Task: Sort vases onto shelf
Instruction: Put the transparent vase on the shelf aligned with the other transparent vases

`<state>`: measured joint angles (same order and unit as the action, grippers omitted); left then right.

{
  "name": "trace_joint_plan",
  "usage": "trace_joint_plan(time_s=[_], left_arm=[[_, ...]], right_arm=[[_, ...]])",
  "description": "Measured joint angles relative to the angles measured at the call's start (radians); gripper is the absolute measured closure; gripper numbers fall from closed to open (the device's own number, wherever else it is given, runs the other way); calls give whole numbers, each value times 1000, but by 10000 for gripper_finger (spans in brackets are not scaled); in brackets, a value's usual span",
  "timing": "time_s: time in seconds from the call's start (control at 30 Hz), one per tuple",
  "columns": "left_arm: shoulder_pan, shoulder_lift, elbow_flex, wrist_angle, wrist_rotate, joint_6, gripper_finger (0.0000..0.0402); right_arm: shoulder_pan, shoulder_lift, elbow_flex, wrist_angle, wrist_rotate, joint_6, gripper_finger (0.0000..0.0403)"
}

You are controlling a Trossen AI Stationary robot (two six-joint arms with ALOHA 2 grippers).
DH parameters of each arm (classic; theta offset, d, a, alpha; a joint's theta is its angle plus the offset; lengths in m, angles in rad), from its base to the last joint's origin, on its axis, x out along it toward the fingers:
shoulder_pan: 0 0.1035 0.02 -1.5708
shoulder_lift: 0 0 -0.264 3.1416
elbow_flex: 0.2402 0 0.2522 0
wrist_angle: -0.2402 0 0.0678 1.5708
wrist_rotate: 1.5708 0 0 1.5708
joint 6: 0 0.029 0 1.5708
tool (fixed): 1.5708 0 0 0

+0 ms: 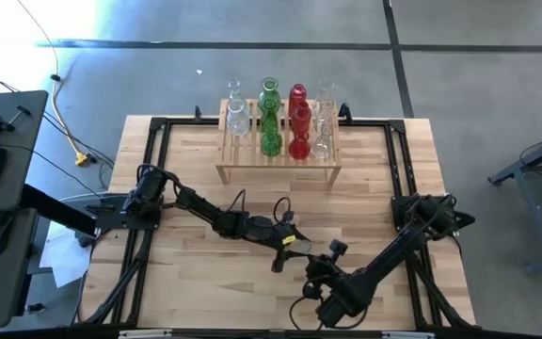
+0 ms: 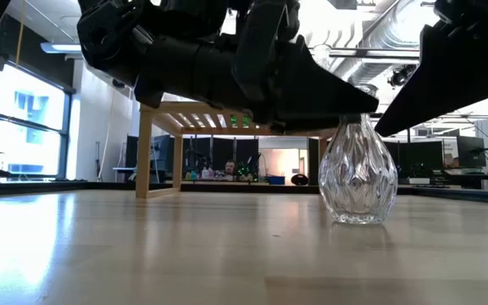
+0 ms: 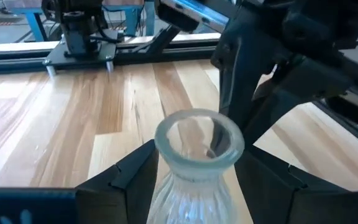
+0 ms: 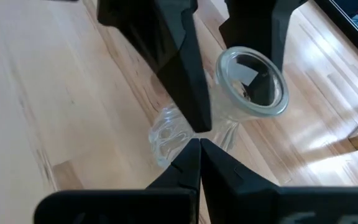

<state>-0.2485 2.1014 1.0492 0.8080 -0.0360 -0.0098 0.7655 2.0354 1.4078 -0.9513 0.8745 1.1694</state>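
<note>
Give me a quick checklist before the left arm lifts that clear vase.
1. Vase upright on the table: ok.
2. Left gripper centred on the neck, one finger each side: ok.
3. Fingers pressed on the glass: cannot tell. The gripper looks open, so close it first.
4. Right gripper out of the way: not ok. It is shut and sits close beside the vase.
5. Free spot on the shelf: ok. The front left spot is bare, and the other vases stand beside and behind it.
6. Path to the shelf: ok. Nothing else shows on the table between them in the high view.
</note>
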Motion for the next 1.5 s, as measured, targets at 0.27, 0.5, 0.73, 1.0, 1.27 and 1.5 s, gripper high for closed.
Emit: trace_joint_plan(time_s=[0.27, 0.5, 0.73, 1.0, 1.27, 1.5], left_arm=[[17, 34, 6, 31, 2, 4, 204], [17, 50, 31, 33, 5, 34, 255], [21, 32, 31, 19, -6, 59, 294], [20, -46, 31, -91, -83, 76, 294], [-8, -346, -60, -368, -357, 69, 294], [-41, -702, -179, -551, -697, 33, 294]], right_arm=[[-7, 0, 0, 1, -6, -4, 401], [-6, 0, 0, -5, -13, -8, 401], [-6, -1, 1, 3, -2, -15, 401], [-4, -1, 1, 1, -2, -26, 401], [18, -1, 1, -6, 1, -19, 401], [31, -1, 1, -8, 35, 0, 401]])
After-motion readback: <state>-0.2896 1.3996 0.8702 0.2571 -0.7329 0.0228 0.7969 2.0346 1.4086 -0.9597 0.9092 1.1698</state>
